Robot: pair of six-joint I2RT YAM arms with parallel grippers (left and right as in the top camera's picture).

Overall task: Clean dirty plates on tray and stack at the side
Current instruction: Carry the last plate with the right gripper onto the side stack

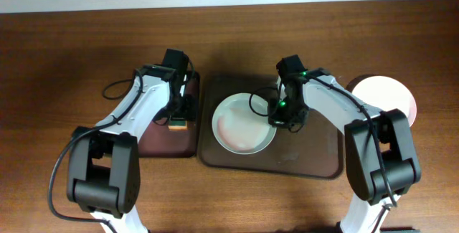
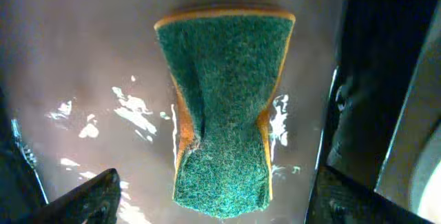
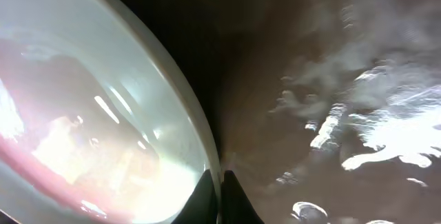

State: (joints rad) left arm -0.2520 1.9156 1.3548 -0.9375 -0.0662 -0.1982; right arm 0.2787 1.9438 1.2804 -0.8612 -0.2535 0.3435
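The right gripper [image 3: 220, 195] is clenched on the right rim of a white plate [image 1: 240, 125], its two fingertips pressed almost together with the rim between them. This plate lies on the left half of the large brown tray [image 1: 315, 154], and its centre has a pinkish-red tint. A second plate [image 1: 387, 93] sits on the table [image 1: 72, 61] just to the right of the tray's far corner, partly hidden by the right arm. Whether it is one plate or a stack cannot be told.

Over on the left, the left gripper [image 2: 213, 182] is released, its fingers spread wide on either side of a green-faced, orange-edged sponge [image 2: 224, 93]. The sponge is pinched in at the waist and lies on the smaller dark tray [image 1: 154, 143], which is just beside the brown one.
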